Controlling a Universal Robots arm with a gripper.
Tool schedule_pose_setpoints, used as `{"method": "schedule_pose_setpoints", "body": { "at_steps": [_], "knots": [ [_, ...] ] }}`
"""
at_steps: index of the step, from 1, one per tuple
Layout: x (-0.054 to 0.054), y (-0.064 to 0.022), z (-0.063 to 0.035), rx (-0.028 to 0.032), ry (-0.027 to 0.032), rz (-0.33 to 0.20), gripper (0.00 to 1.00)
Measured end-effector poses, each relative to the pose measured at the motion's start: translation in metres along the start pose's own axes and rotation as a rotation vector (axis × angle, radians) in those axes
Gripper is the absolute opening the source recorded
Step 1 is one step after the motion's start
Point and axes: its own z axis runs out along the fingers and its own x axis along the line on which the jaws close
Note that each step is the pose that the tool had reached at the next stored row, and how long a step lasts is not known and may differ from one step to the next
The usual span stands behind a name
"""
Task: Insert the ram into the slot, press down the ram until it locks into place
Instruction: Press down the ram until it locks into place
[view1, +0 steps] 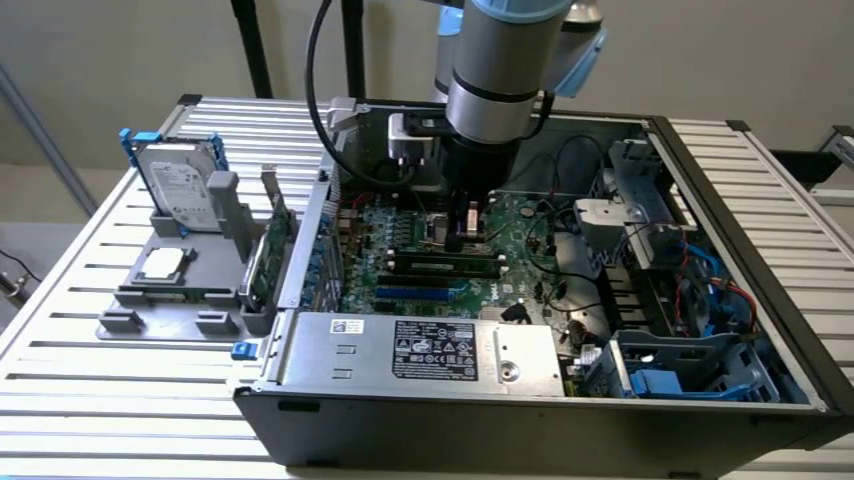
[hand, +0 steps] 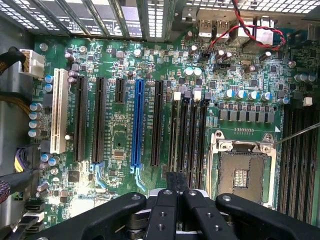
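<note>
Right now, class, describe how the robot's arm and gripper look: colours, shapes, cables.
The arm is a thick silver-grey cylinder with a pale blue joint cap and a black band. A black cable loops beside it. The gripper is matt black, with angular linkages and round pivot bolts.

The ram (view1: 447, 264) is a long, thin green stick with dark chips, lying level along its length, seated on edge in a black slot (view1: 441, 273) near the middle of the open case, just above the blue slot in the exterior view.
</note>
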Motion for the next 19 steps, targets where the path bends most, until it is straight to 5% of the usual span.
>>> {"method": "schedule_pose_setpoints", "body": {
  "at_steps": [19],
  "knots": [
    [-0.002, 0.0024, 0.0211, 0.0111, 0.0045, 0.000, 0.11]
  ]
}}
